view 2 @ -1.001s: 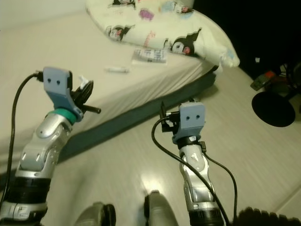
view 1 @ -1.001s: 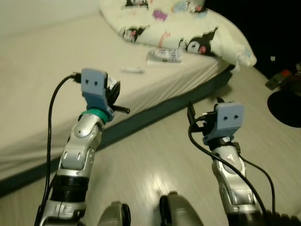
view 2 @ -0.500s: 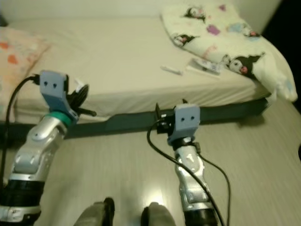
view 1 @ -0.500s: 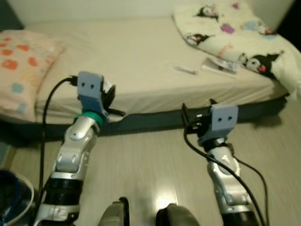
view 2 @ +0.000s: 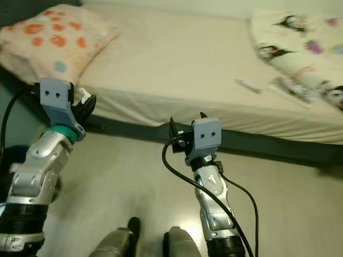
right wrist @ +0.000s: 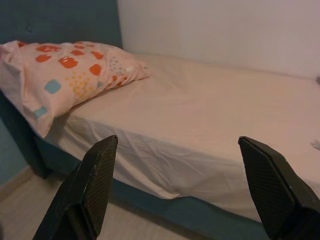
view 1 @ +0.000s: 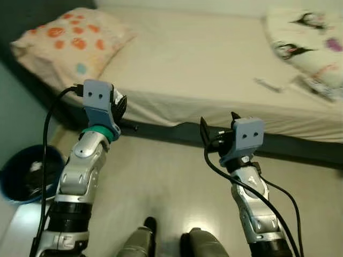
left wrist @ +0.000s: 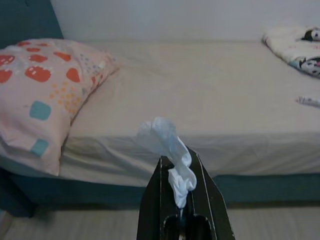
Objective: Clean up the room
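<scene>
My left gripper (left wrist: 181,200) is pinching a crumpled white tissue (left wrist: 170,155) between its closed fingers — the paper is sticking up out past the tips, held in the air in front of the bed (view 1: 214,69). My right gripper (right wrist: 185,190) is hanging with its fingers spread wide and nothing between them, also facing the side of the bed. I am reading this as the carry step: the scrap is in hand and is waiting to be binned. A dark blue bin (view 1: 24,174) is sitting on the floor off the pillow end of the bed, below the spotted pillow (view 1: 69,43) and on my left. Next I am judging that I need to turn toward that bin, bring the left arm over its mouth and only then let go — a light tissue may drift. A small white item (view 1: 269,84) near the patterned blanket (view 1: 311,40) on the bed is probably next.
</scene>
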Tool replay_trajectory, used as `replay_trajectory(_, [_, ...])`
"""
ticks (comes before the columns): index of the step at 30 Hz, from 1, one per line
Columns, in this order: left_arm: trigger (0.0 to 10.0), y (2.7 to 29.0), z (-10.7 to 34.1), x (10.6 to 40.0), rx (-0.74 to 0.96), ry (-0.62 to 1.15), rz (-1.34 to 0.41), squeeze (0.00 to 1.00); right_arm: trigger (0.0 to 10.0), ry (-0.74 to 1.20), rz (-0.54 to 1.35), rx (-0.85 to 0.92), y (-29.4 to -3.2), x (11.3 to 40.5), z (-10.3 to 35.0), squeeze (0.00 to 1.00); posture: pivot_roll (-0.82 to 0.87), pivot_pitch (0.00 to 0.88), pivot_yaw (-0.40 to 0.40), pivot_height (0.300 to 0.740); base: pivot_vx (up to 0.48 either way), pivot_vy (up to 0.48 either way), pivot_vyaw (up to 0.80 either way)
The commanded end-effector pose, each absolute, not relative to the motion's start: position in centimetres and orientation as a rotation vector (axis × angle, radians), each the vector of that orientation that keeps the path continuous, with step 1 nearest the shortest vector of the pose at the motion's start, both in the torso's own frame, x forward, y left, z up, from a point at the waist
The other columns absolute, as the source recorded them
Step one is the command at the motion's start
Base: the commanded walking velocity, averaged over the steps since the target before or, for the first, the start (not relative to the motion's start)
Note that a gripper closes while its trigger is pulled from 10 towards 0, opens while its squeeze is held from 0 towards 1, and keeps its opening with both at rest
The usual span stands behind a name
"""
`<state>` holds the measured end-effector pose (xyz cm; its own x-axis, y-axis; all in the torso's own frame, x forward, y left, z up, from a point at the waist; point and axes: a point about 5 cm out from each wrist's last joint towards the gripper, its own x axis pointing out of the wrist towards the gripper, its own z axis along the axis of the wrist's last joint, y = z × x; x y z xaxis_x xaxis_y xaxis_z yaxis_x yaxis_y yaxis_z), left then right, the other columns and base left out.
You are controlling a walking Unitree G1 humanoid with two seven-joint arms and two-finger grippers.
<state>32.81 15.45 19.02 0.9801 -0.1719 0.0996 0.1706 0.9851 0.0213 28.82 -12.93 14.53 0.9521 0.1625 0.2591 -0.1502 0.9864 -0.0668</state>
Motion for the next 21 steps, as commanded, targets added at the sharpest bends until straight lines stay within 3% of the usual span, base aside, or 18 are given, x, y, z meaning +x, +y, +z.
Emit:
replay_trajectory(1, [10.0, 15.7, 18.4, 32.7, 0.024, -0.070, -0.157, 0.00, 10.0, -0.254, 0.153, -0.034, -13.1, 28.6, 14.1, 0.00, -0.10, 0.113, 0.062, 0.705, 0.000, 0.000, 0.78])
replay_trajectory(21, [10.0, 16.8, 18.4, 32.8, 0.084, -0.060, -0.067, 0.00, 10.0, -0.257, 0.202, -0.018, -12.0, 28.5, 14.1, 0.00, -0.09, 0.118, 0.068, 0.705, 0.000, 0.000, 0.78])
